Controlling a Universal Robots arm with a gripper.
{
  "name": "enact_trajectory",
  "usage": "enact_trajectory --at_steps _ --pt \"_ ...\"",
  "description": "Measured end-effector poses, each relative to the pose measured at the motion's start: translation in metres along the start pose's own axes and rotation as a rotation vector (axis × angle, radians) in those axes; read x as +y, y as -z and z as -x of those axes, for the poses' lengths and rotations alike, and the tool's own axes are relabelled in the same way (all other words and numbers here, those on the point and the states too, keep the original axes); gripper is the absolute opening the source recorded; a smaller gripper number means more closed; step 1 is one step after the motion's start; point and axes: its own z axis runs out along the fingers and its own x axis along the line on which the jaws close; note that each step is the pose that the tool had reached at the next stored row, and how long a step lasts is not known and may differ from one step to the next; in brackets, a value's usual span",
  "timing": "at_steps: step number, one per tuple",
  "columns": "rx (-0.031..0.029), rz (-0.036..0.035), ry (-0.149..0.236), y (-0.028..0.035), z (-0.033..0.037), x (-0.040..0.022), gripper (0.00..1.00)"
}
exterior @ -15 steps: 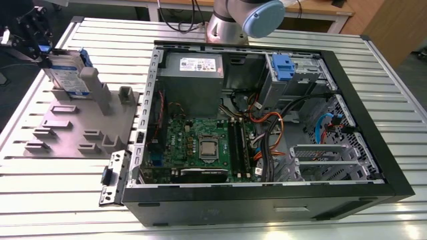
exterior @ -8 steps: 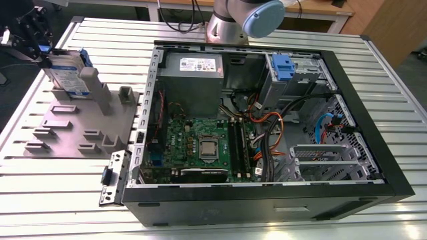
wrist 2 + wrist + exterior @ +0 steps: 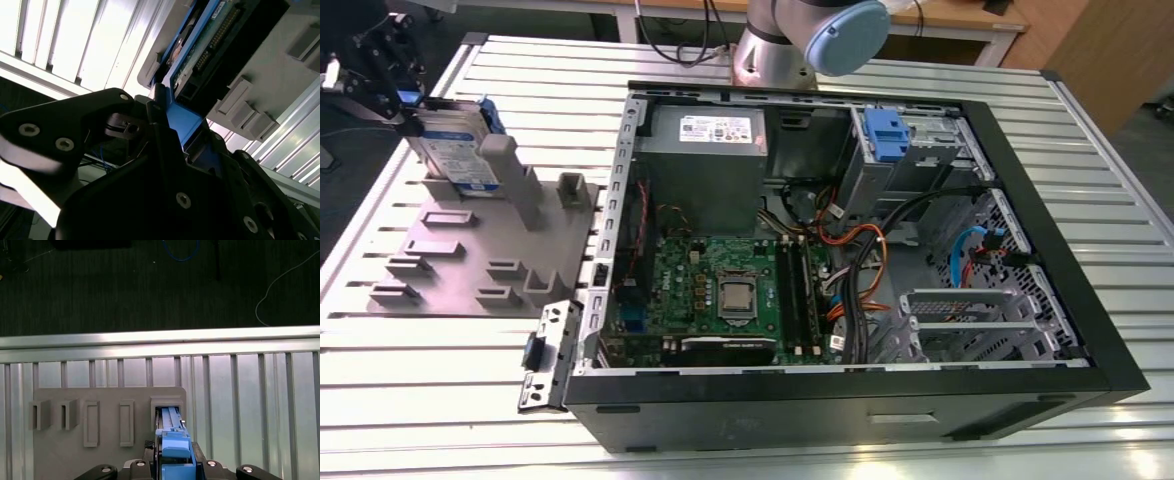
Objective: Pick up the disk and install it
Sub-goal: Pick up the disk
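Robot arm's gripper (image 3: pixel 176 460) is clamped on the blue plastic rail at the free end of the disk (image 3: pixel 454 142). The disk stands upright in a slot of a grey holder (image 3: pixel 467 255), at the exterior view's left, with its lower part sunk in the slot. The hold looks to be on a narrow strip of plastic rather than the metal body, so a light grip could let the disk slip or twist. A pull that does not run straight along the slot could jam the disk against the slot walls. It could also drag the holder across the slatted metal counter (image 3: pixel 440 400); whether the holder is fastened cannot be told. Beside the holder lies the open computer case (image 3: pixel 854 395), with a drive bay (image 3: pixel 907 140) in its far corner. Orange and black cables (image 3: pixel 861 245) crowd the space beside that bay, and they could catch a corner of the disk or its rails on any approach.
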Motion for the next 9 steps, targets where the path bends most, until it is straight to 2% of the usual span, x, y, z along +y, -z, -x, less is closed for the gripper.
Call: enact_trajectory --at_steps 3,9 --pt "0.0000 0.0001 0.000 0.0022 0.0001 0.0000 0.37" --pt "0.0000 0.0001 0.000 0.0123 0.0003 0.0001 0.37"
